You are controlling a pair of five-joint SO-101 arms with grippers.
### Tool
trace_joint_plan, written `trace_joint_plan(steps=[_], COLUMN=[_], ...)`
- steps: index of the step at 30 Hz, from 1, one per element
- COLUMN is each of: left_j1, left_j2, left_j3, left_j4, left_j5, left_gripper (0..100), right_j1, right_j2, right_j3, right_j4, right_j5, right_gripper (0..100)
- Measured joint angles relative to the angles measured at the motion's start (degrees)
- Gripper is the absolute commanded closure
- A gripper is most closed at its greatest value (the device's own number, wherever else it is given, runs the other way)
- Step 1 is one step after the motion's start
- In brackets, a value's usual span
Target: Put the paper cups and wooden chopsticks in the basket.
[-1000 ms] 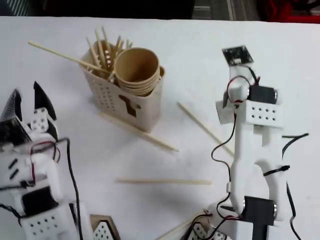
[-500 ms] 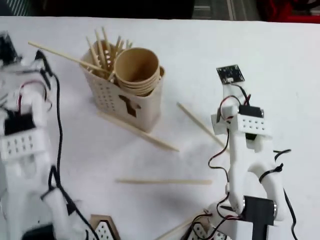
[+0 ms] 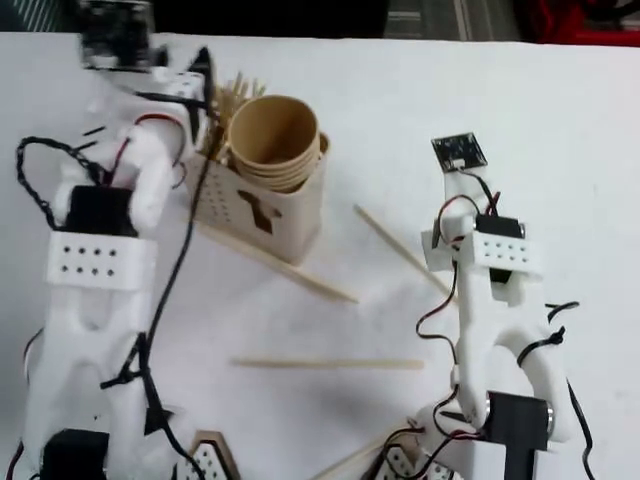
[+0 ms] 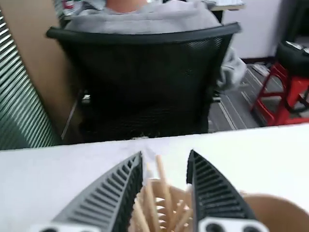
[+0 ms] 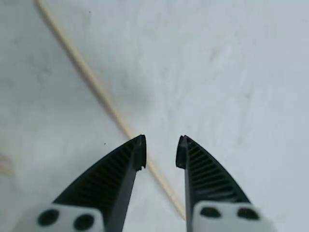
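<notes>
Left jaws, open around the chopsticks (image 4: 161,183) in the basket (image 3: 295,215), could tip it over. Right jaws, a little open, could push the loose chopstick (image 5: 93,84) away.

An office: a black mesh desk chair (image 4: 145,82) (red stool (image 4: 277,84) nearby) behind the white table (image 4: 270,150).

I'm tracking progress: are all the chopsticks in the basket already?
No, several chopsticks lie loose on the table, outside the basket.
</notes>
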Motion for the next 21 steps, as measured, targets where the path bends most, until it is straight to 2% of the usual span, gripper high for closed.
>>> trace_joint_plan(steps=[6,15,18,21], left_j1=[1.5,-7.6,-9.9,-11.7], left_j2=[0.0,-5.7,-9.8,-14.5], left_j3=[-0.1,-1.6,-1.6,-0.2], left_j4=[3.0,14.7,20.2,23.4], left_j5=[-3.3,-3.4,-3.4,-3.4], left_gripper=[84,83,83,83], right_j1=[0.4,2.1,1.4,-2.8], right_j2=[-0.4,-3.3,-4.2,-3.5], right_j3=[0.8,-0.5,-4.5,-7.9], right_j4=[0.0,3.6,8.4,13.8], right_j5=[0.0,0.0,2.8,7.8], right_gripper=[87.9,87.4,82.4,75.6])
